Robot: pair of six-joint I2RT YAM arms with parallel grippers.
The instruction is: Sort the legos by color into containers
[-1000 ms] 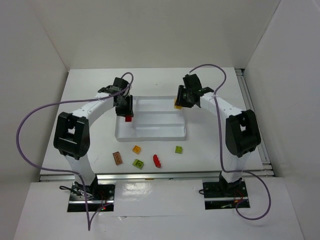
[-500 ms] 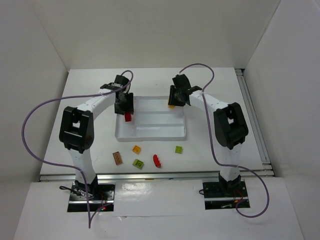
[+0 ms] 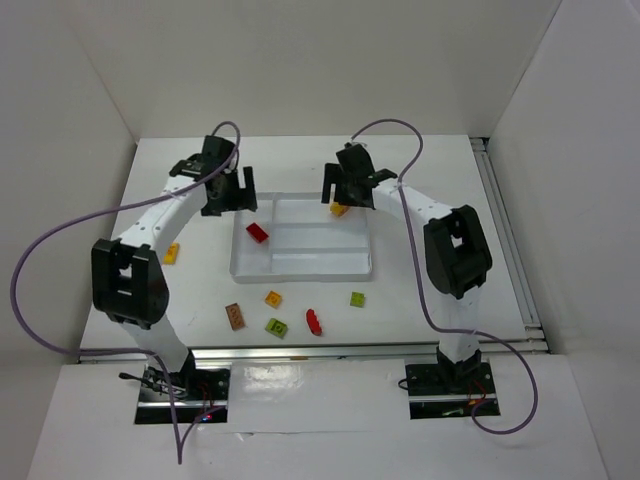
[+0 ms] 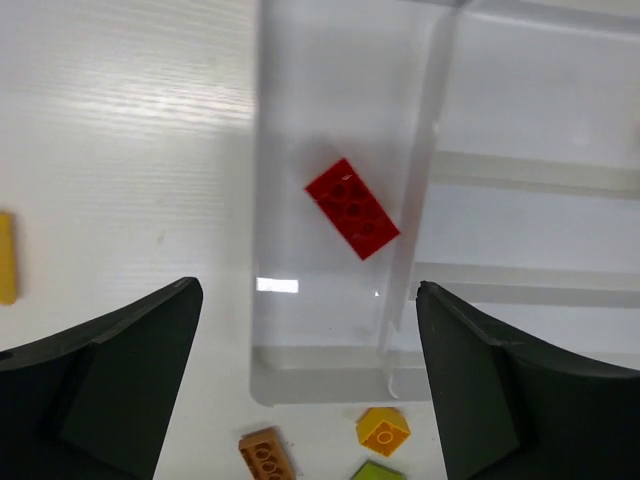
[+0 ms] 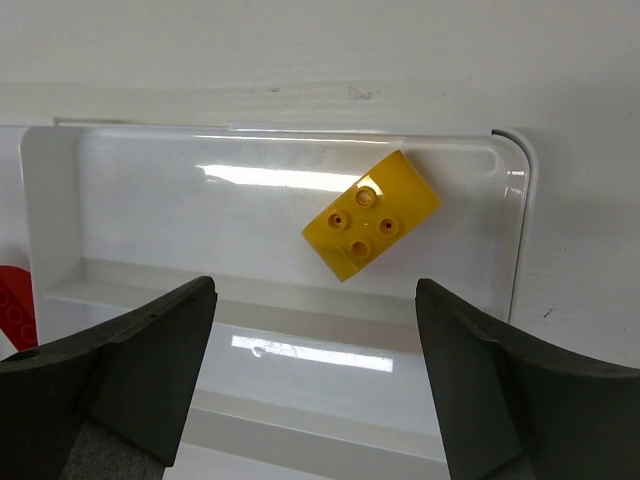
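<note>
The white tray (image 3: 300,271) of containers lies mid-table. A red lego (image 3: 258,232) rests flat in its tall left section (image 4: 330,120); in the left wrist view that red lego (image 4: 352,208) is below my open left gripper (image 4: 307,325), apart from the fingers. A yellow lego (image 5: 370,215) lies in the far narrow section (image 5: 150,210), under my open right gripper (image 5: 315,310). From above, the left gripper (image 3: 228,190) hangs over the tray's far left corner and the right gripper (image 3: 343,188) over its far edge. Neither holds anything.
Loose legos lie on the table in front of the tray: brown (image 3: 235,315), orange (image 3: 273,298), lime green (image 3: 276,327), red (image 3: 314,321) and another green (image 3: 357,299). A yellow one (image 3: 172,253) lies left of the tray.
Both grippers opened. The red lego left the left gripper and the yellow lego left the right gripper; both now lie in the tray. The left gripper drew back leftward, uncovering a yellow lego.
</note>
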